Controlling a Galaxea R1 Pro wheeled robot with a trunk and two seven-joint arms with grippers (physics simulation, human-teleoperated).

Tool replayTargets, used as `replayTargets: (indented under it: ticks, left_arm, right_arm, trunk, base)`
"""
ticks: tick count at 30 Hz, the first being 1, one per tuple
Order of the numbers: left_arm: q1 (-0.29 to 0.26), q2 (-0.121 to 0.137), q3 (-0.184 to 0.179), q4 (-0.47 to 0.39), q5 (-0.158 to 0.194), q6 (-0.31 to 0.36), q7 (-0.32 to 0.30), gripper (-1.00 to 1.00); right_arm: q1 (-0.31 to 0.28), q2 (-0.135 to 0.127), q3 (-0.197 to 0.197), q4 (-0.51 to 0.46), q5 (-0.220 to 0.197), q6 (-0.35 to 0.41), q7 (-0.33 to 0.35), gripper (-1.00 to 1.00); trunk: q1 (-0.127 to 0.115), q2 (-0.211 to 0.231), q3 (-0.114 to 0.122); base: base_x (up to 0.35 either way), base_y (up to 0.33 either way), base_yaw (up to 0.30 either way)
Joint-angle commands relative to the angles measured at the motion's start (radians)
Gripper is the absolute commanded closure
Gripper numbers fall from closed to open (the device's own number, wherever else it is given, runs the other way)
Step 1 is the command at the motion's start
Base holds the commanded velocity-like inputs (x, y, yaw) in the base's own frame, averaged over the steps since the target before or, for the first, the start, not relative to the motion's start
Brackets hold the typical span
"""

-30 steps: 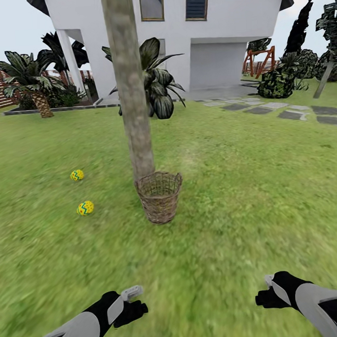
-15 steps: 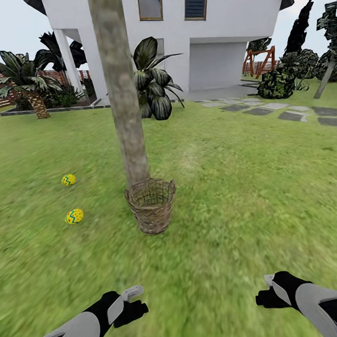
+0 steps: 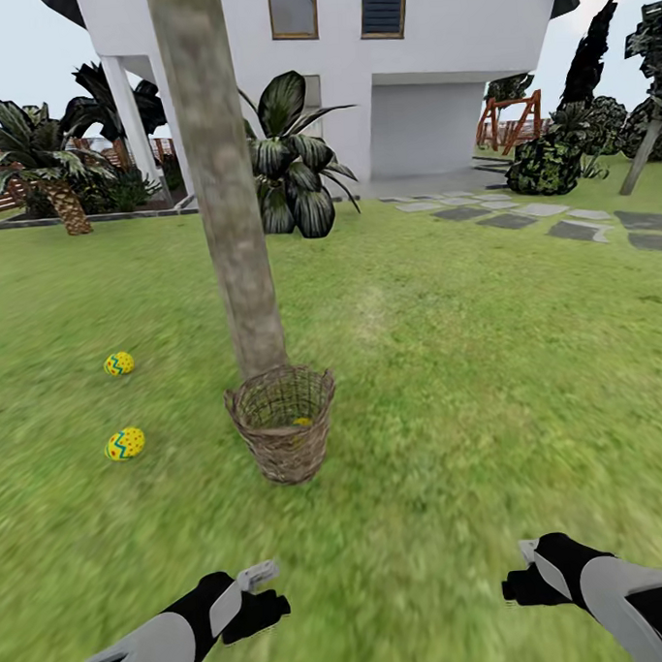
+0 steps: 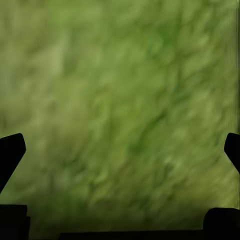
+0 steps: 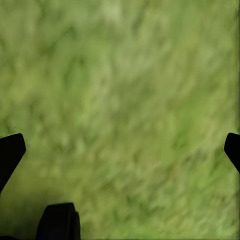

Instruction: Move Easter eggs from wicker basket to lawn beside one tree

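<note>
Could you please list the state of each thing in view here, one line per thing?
Basket: upright on the grass at the foot of the tree trunk, a bit of yellow inside.
Near egg: lying on the grass, out of the basket.
Far egg: lying on the grass, out of the basket.
Left gripper: jaws wide apart, holding nothing.
Right gripper: jaws wide apart, holding nothing.

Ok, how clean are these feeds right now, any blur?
Head view: the lawn near the arms is smeared, but the wicker basket, tree and both eggs read sharp. Both wrist views: grass is a soft blur, no detail.
</note>
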Motion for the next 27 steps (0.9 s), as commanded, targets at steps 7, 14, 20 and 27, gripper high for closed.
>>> replayTargets:
  ticks: [7,14,20,27]
  left_arm:
    - [0.000,0.024,0.003,-0.008,0.003,0.006,-0.003,-1.00]
    - [0.000,0.066,0.004,-0.017,0.037,0.008,-0.006,-1.00]
    - [0.000,0.078,0.003,-0.018,0.038,0.008,-0.058,-1.00]
    - [0.000,0.077,0.003,-0.018,0.037,0.007,-0.063,-1.00]
  right_arm:
    - [-0.001,0.001,0.009,0.001,-0.009,0.001,0.004,-1.00]
    - [-0.001,0.001,0.009,0.001,-0.010,0.000,0.004,-1.00]
    - [-0.001,0.001,0.009,0.001,-0.009,0.001,0.004,-1.00]
    - [-0.001,0.002,0.009,0.001,-0.009,0.000,0.004,-1.00]
  trunk:
    - [0.000,0.000,-0.001]
    - [0.000,0.000,-0.001]
    - [0.000,0.000,-0.001]
    - [0.000,0.000,-0.001]
  base:
    - [0.275,-0.043,0.000]
    - [0.250,-0.001,0.000]
    - [0.158,0.000,0.000]
    - [0.128,0.000,0.000]
